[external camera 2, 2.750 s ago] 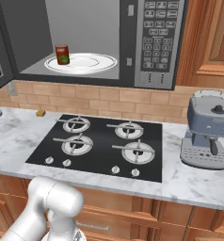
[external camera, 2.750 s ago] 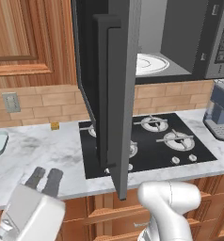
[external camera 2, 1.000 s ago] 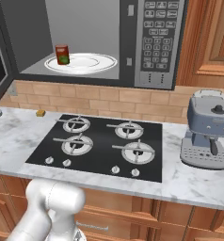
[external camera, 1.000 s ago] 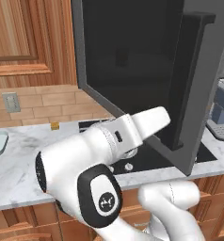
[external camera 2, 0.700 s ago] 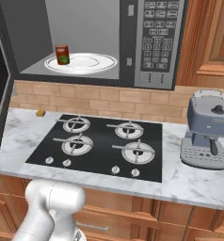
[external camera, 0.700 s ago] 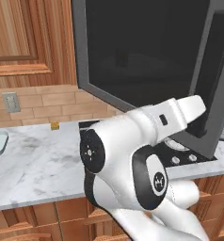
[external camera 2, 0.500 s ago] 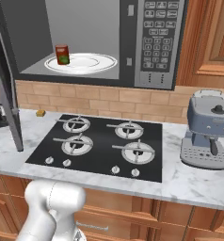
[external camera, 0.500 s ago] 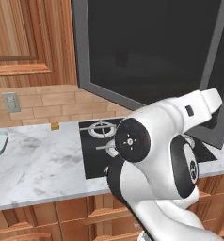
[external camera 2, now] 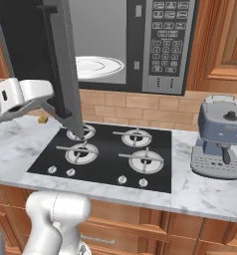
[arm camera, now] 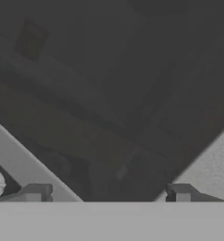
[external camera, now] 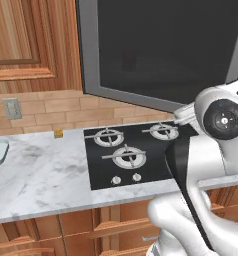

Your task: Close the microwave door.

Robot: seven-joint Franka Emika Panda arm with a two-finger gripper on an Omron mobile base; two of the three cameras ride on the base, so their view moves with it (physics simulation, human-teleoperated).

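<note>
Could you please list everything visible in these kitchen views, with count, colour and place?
microwave door: one, dark grey with black glass, partly swung shut over the cavity
microwave: one, dark grey, above the stovetop, keypad on its right
turntable: one, white, inside the microwave cavity
stovetop: one, black, four burners, set in the counter
counter: one, white-grey marble, along the wall
coffee machine: one, blue-grey, right of the stovetop
small yellow item: one, on the counter by the backsplash
wall outlet: one, grey, on the brick backsplash
cabinets: brown wood, above and below the counter
arm: one, white, reaching up against the door
jaws: open, tips dark, close to the door glass
</note>
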